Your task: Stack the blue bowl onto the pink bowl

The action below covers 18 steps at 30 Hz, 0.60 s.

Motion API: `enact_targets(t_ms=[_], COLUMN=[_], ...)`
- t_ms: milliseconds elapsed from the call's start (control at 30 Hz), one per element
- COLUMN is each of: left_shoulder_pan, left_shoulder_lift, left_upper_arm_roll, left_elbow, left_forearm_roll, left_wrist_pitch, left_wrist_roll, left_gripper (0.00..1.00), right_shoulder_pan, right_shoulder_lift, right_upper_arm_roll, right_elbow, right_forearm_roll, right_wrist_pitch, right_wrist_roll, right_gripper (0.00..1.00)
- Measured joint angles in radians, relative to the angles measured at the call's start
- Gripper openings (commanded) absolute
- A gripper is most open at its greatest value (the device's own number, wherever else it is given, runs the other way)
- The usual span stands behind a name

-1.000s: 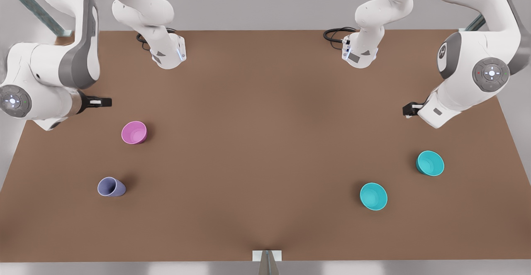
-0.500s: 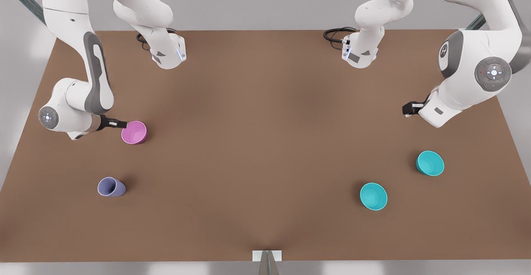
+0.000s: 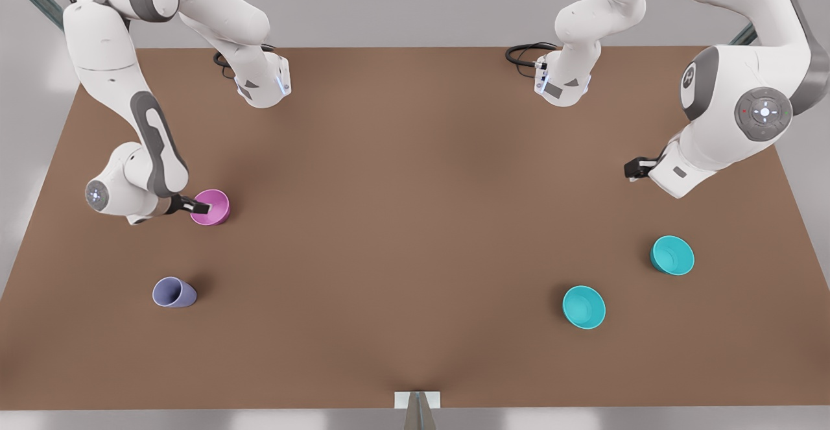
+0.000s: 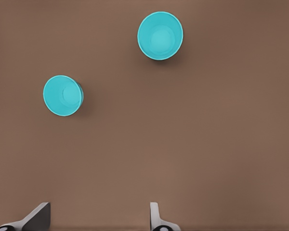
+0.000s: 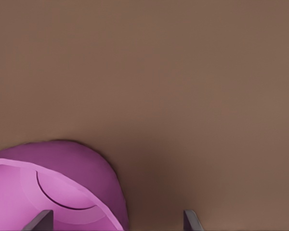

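The pink bowl (image 3: 214, 207) stands upright on the front view's left side of the table. My right gripper (image 3: 201, 208) is low at that bowl's rim and open. In the right wrist view one fingertip (image 5: 41, 219) is over the pink bowl's (image 5: 53, 192) inside and the other is outside the wall. The blue bowl (image 3: 583, 307) sits upright near the front on the front view's right. My left gripper (image 3: 632, 170) hovers open well behind it. The left wrist view looks down on the blue bowl (image 4: 160, 36), far from the left gripper (image 4: 98, 219).
A darker teal bowl (image 3: 672, 255) stands between the left gripper and the blue bowl, also seen as the teal bowl (image 4: 62, 95). A lavender cup (image 3: 174, 292) stands upright in front of the pink bowl. Both arm bases stand on the brown table's (image 3: 415, 222) far edge.
My right arm swung in and dropped from beside the pink bowl down onto its rim, fingers now straddling the wall. The left arm barely shifted. The bowls have not moved.
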Motion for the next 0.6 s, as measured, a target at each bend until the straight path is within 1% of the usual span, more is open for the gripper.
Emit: enact_targets(t_ms=[33,100,133,167,233,267,367,433,467,500,567,600], left_shoulder_pan=[0.001,0.003,0.004,0.004,0.005,0.006,0.005,0.004,0.004,0.003,0.004,0.004], left_shoulder_lift=[0.001,0.002,0.003,0.005,0.007,0.007,0.007,0.006,0.007,0.007,0.005,0.004], left_upper_arm_roll=[0.0,0.0,0.0,0.0,0.0,0.0,0.0,0.0,0.0,0.0,0.0,0.0], left_elbow=[0.0,0.0,0.0,0.0,0.0,0.0,0.001,0.001,0.0,0.0,0.0,0.0], left_forearm_roll=[-0.001,-0.001,-0.002,-0.002,-0.002,-0.002,-0.002,-0.003,-0.003,-0.005,-0.008,-0.009], left_wrist_pitch=[-0.001,-0.003,-0.005,-0.006,-0.008,-0.009,-0.01,-0.011,-0.011,-0.013,-0.017,-0.019], left_wrist_roll=[0.0,-0.001,-0.002,-0.002,-0.002,-0.002,-0.003,-0.003,-0.003,-0.003,-0.004,-0.004], left_gripper=[1.0,1.0,1.0,1.0,1.0,1.0,1.0,1.0,1.0,1.0,1.0,1.0], right_shoulder_pan=[0.0,0.0,0.0,0.0,0.001,0.001,0.001,-0.001,0.004,0.009,0.015,0.052], right_shoulder_lift=[0.002,0.002,0.002,0.002,0.001,0.001,-0.008,-0.039,-0.062,-0.083,-0.096,-0.082], right_upper_arm_roll=[0.0,0.003,0.004,0.005,0.008,0.009,0.028,0.075,0.113,0.169,0.32,0.379], right_elbow=[0.0,0.0,0.0,0.001,0.003,0.006,0.01,0.011,0.011,0.012,0.031,0.066], right_forearm_roll=[0.002,0.006,0.009,0.012,0.025,0.029,0.023,0.031,0.048,0.075,0.144,0.173], right_wrist_pitch=[0.006,0.014,0.016,0.018,0.02,0.021,0.021,0.013,0.009,0.005,0.002,0.003], right_wrist_roll=[-0.002,-0.006,-0.009,-0.014,-0.031,-0.041,-0.059,-0.07,-0.075,-0.079,-0.079,-0.071], right_gripper=[0.91,0.68,0.58,0.41,0.24,0.21,0.21,0.21,0.21,0.21,0.21,0.21])
